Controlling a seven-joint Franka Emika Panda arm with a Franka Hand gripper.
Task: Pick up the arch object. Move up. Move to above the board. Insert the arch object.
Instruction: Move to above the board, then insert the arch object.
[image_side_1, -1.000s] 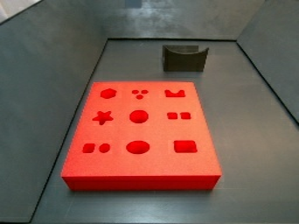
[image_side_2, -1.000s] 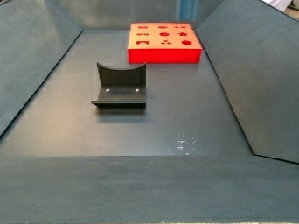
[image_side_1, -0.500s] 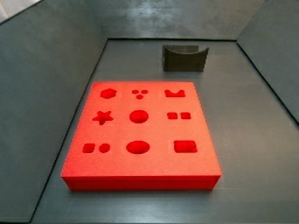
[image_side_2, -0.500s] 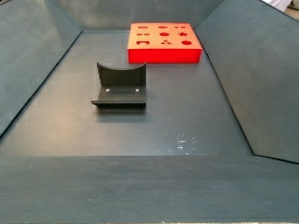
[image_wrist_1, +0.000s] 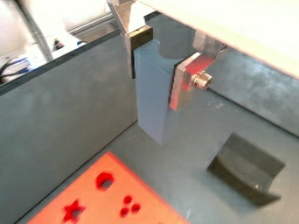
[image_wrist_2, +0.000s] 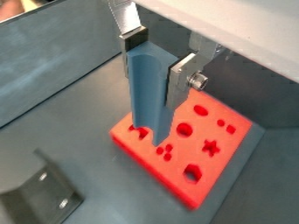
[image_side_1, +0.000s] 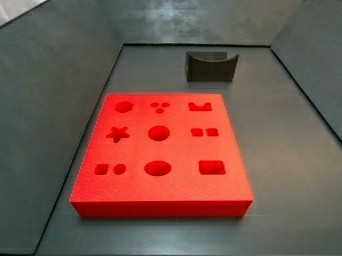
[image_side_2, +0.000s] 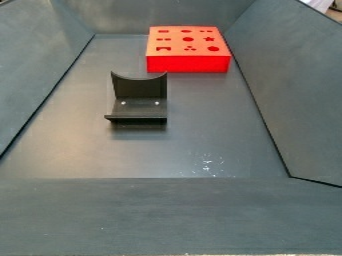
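In both wrist views the slim pale blue-grey arch object (image_wrist_2: 147, 86) is seen clamped upright between the gripper (image_wrist_2: 152, 63) plates, high above the floor. The thick bright red board (image_wrist_2: 193, 149) lies below, slightly offset; the gripper is absent from both side views.

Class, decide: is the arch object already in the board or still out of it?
Out. In both wrist views the gripper holds the arch object high above the floor, clear of the board; side views show neither.
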